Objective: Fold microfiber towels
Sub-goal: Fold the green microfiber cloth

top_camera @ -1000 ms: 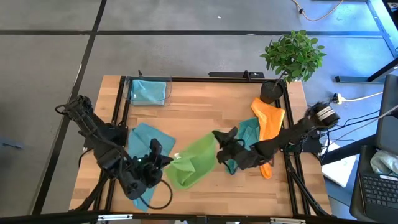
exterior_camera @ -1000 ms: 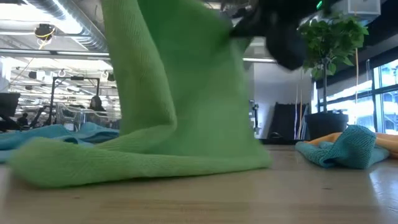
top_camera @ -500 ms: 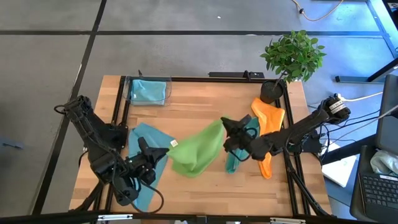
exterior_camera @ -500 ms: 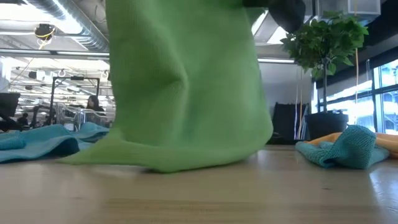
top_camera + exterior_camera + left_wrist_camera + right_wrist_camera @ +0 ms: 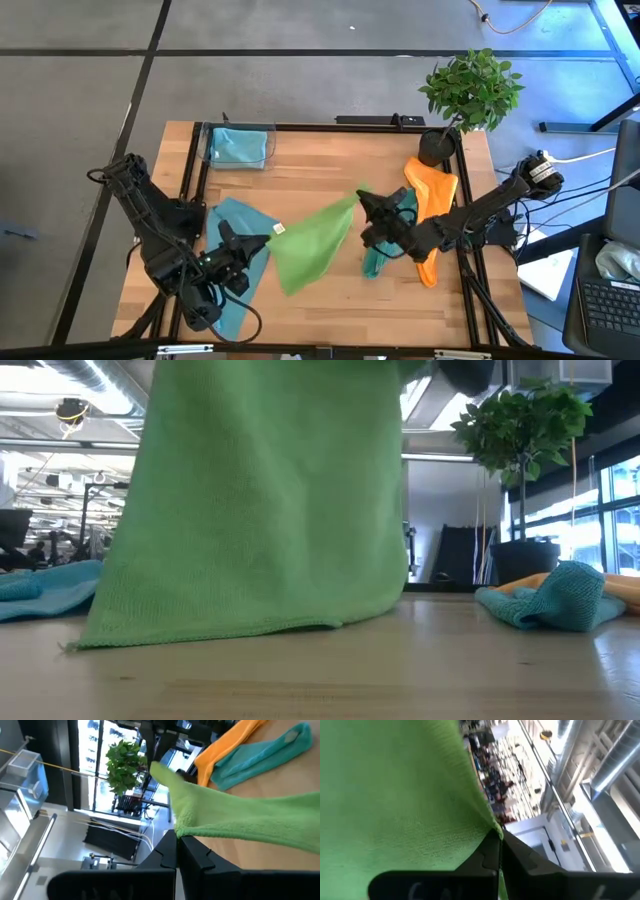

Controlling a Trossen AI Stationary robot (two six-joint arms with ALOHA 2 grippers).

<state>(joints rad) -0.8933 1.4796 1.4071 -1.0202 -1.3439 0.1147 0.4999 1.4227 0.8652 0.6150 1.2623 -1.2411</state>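
We find the lime green towel [image 5: 312, 245] stretched taut above the desk [image 5: 330, 170] between both arms, its lower hem brushing the wood. The left gripper [image 5: 268, 236], reaching in high from the desk's left front, has its fingers pinched on one corner. The right gripper [image 5: 362, 203], arm extended from the right edge, clamps the opposite corner.

Bright even daylight, window glare in wrist views, soft shadows.
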